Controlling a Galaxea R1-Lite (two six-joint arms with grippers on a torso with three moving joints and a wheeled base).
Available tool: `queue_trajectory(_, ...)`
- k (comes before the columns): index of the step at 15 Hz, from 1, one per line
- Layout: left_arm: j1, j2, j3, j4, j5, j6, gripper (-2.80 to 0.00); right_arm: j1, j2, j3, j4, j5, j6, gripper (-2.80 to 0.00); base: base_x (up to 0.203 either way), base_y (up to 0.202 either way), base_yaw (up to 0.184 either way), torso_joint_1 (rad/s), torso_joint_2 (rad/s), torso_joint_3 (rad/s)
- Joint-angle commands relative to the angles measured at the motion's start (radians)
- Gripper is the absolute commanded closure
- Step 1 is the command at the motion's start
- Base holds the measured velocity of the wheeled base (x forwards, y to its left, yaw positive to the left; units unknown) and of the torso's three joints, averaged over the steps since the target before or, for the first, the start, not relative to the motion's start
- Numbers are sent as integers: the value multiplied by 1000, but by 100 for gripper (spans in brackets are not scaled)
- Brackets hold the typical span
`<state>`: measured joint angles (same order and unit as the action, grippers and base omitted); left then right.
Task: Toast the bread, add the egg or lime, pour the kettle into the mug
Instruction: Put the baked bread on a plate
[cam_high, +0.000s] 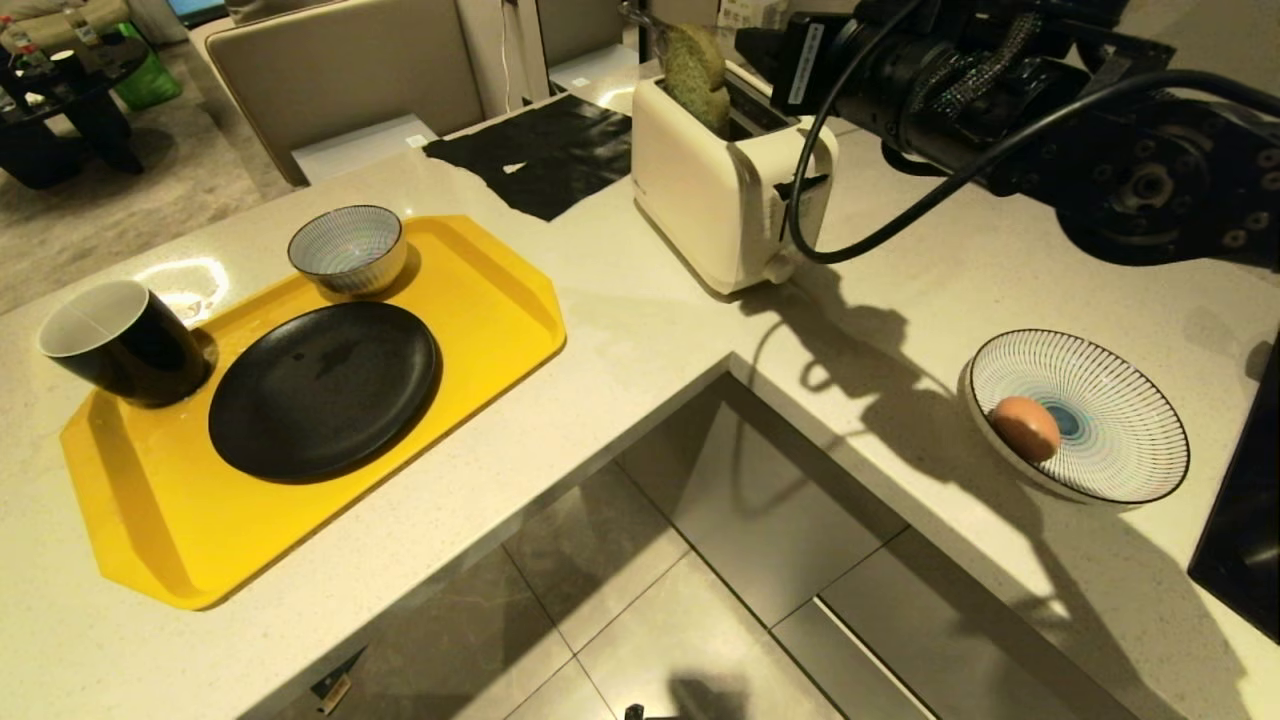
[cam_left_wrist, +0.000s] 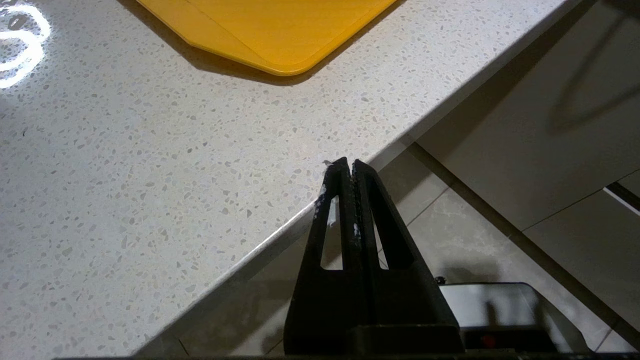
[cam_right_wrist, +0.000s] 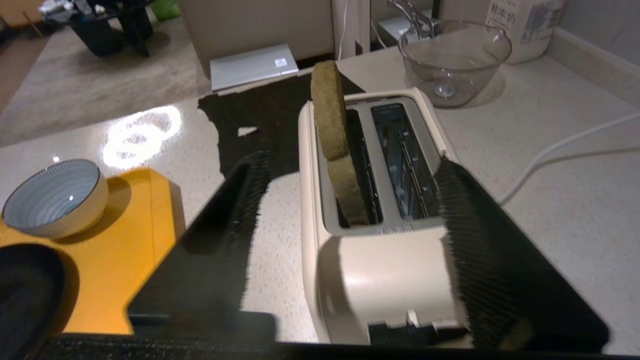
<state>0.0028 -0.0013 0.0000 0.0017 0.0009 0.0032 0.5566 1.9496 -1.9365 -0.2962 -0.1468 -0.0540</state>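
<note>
The bread (cam_high: 695, 75), a green slice with a tan crust, stands upright in the left slot of the cream toaster (cam_high: 700, 190), most of it sticking out. In the right wrist view the bread (cam_right_wrist: 330, 110) rises from that slot and the other slot is empty. My right gripper (cam_right_wrist: 350, 165) hovers over the toaster's near end, open, its fingers wide on either side and holding nothing. The egg (cam_high: 1023, 428) lies in a wide striped bowl (cam_high: 1120, 400) on the right. The black mug (cam_high: 120, 345) stands on the yellow tray (cam_high: 480, 300). My left gripper (cam_left_wrist: 348, 162) is parked shut at the counter edge. The kettle is out of view.
A black plate (cam_high: 325, 390) and a small striped bowl (cam_high: 347, 248) share the tray. A black cloth (cam_high: 540, 150) lies behind the toaster. A glass bowl (cam_right_wrist: 455, 60) and a white cable (cam_right_wrist: 565, 150) sit beyond it. The toaster lever (cam_right_wrist: 415, 332) faces my right wrist.
</note>
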Motion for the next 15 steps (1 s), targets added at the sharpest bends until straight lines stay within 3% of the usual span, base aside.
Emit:
queue_trajectory(1,0,1,0,0,1,0,0,1,-104,58,30,0,2,0,0,0,0,0,0,0)
queue_trajectory(7,0,1,0,0,1,0,0,0,-313,383,173,2,36,0,0,0,0,0,0,0)
queue_trajectory(15,0,1,0,0,0,0,0,84,-320,329,258,9,37,0,0,0,0,0,0,0)
